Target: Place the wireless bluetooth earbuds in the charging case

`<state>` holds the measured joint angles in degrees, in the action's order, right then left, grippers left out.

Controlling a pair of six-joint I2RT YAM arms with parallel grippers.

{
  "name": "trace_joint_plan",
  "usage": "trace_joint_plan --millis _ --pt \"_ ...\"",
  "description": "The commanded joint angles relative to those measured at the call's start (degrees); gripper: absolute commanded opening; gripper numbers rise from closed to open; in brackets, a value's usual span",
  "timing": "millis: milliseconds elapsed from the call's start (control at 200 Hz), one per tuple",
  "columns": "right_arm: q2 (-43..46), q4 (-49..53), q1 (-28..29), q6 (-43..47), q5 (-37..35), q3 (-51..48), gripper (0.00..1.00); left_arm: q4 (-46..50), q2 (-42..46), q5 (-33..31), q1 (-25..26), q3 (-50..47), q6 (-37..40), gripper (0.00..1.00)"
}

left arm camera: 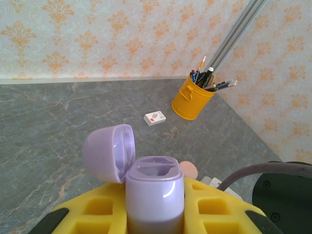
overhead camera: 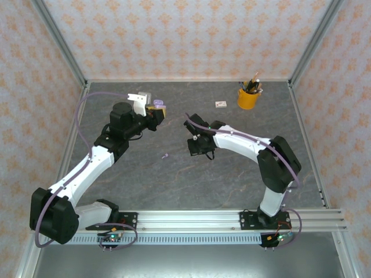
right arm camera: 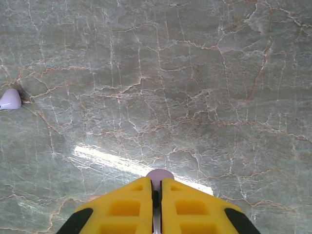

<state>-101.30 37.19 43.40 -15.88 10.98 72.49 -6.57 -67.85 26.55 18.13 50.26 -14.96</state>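
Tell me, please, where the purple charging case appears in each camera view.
Top external: purple charging case, upper left, in the left end effector.
Left wrist: bottom centre, lid open.
Right wrist: tabletop, with an earbud pinched in the right end effector.
Shared landmark: yellow pencil cup, upper right in the first two.

Two lilac earbuds [right arm camera: 9, 100] (one pinched); one lilac case [left arm camera: 155, 195] — one cup [left arm camera: 191, 100].

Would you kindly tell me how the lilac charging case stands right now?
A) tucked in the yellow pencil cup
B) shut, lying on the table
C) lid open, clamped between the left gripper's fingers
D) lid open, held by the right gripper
C: in the left wrist view the charging case, its lid flipped open, sits between the left gripper's yellow fingers.
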Motion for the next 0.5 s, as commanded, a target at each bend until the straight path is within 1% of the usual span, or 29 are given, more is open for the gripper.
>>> trace_joint_plan --millis 0,180,340,495 --pt "-0.89 -0.93 -0.11 -0.66 0.09 -1.75 0.1 0.12 0.71 0.09 0.49 2.01 0.99 0.0" --pt "-3.61 -3.06 -0.07 -0.73 0.34 -4.29 0.1 -0.07 0.8 -0.36 0.68 1.86 0.9 0.0" --pt "-3.43 -4.47 -0.07 -1.45 1.04 -6.76 0.1 -0.61 0.72 -0.66 0.76 1.55 0.72 0.0" --pt "-2.82 -4.8 0.17 -1.81 0.92 -8.35 0.14 -1.42 0.48 -0.79 0.93 1.24 0.26 0.0"
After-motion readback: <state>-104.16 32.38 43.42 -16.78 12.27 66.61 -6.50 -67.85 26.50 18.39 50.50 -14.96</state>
